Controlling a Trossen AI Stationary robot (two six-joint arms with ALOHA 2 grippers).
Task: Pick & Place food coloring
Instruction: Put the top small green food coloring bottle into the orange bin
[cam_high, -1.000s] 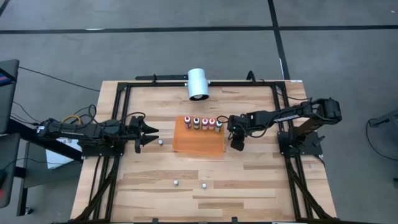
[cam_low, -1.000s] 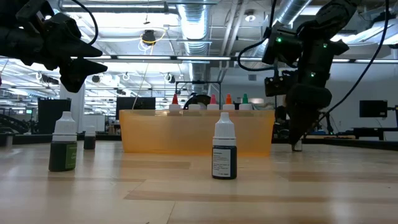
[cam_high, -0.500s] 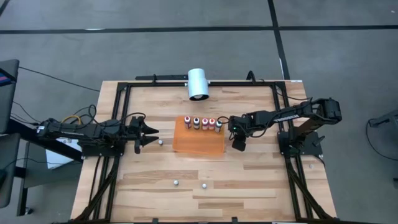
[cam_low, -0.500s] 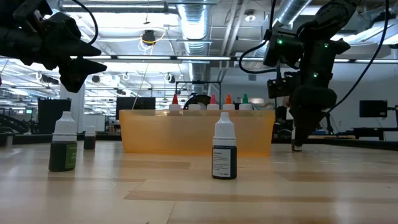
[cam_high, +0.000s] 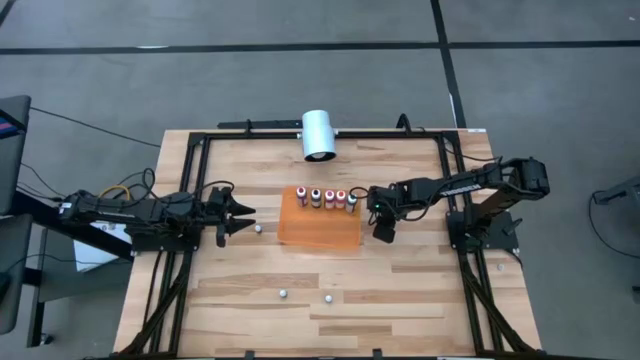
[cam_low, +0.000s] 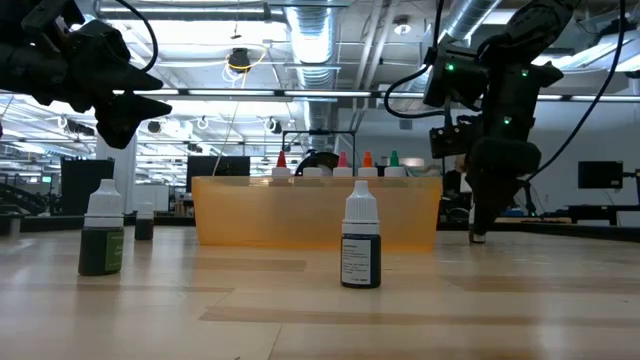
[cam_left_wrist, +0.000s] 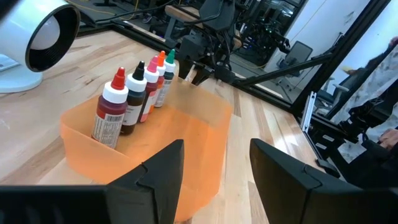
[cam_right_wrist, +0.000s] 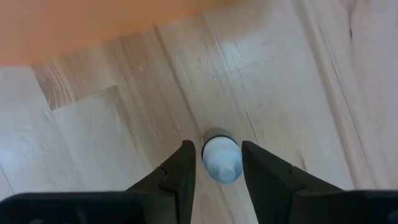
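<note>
**Right gripper lines up on a loose bottle**

The right gripper (cam_high: 381, 233) hangs just beside the orange tray (cam_high: 318, 236), fingers (cam_right_wrist: 180, 171) parted either side of a pale-capped bottle (cam_right_wrist: 221, 158) standing on the worktop (cam_high: 400, 290), seemingly to straddle it before closing. Nothing is gripped yet. Five bottles (cam_left_wrist: 138, 90) stand in a row along one tray wall, leaving most of the tray free. Left gripper (cam_high: 240, 213) waits open across the tray, empty. Three more bottles (cam_low: 361, 244) stand loose on the worktop.

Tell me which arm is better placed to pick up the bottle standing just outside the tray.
Right: its end effector already straddles that bottle, fingers open on both sides, beside the orange tray. The left end effector hovers farther off.
</note>
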